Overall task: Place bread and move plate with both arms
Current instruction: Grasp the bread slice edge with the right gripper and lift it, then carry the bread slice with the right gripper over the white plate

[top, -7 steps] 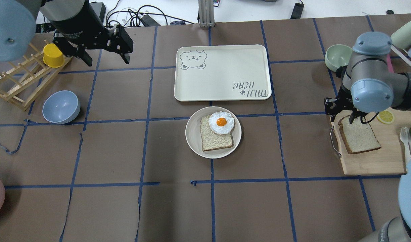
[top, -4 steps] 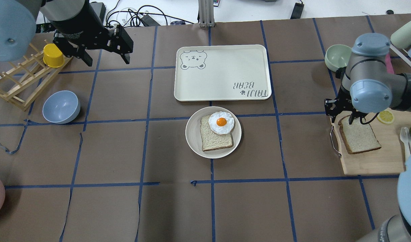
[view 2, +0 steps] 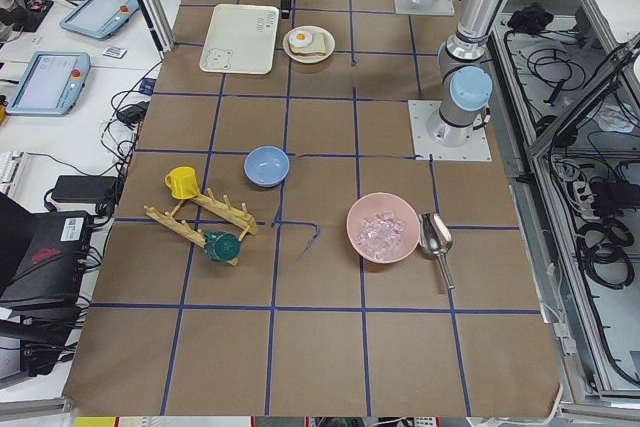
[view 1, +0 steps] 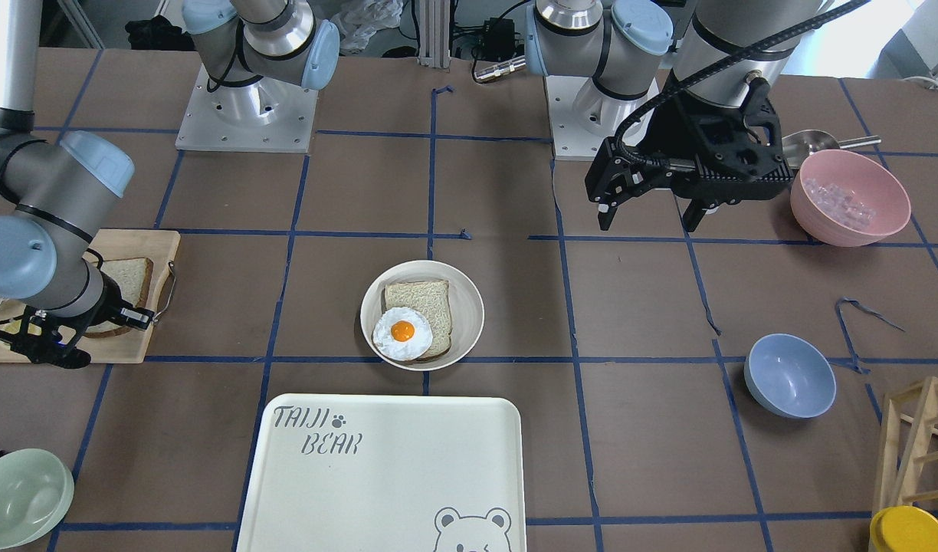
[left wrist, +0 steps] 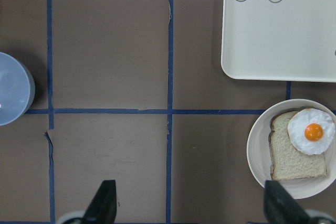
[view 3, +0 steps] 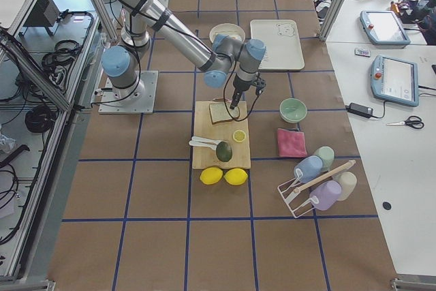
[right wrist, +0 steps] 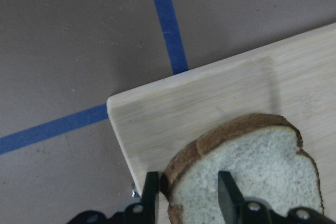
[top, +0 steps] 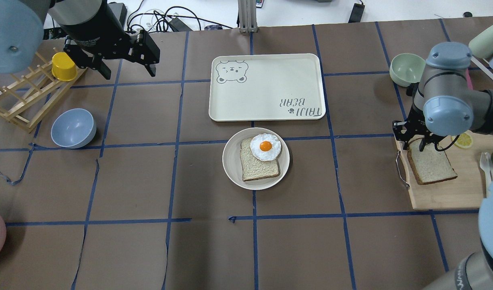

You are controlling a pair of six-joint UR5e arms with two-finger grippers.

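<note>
One slice of bread point(top: 431, 165) is lying flat on the wooden board point(top: 448, 197) at the tabletop's right end, well apart from the plate point(top: 232, 169). Right pincer point(right wrist: 186, 195) is straddling its crust corner, jaws parted, not yet pinching. Left pincer point(view 1: 649, 218) is hanging wide open, carrying nothing. Handling, by my reckoning: light, soft and squashable, with the crust offering the firmest hold; a gentle squeeze is looking wise.

Brown paper-covered table point(top: 141, 249) gridded with blue tape point(top: 254, 241); a white bench point(view 2: 40, 137) alongside holds 2 tablets point(view 2: 40, 82) and cables point(view 2: 125, 112).
</note>
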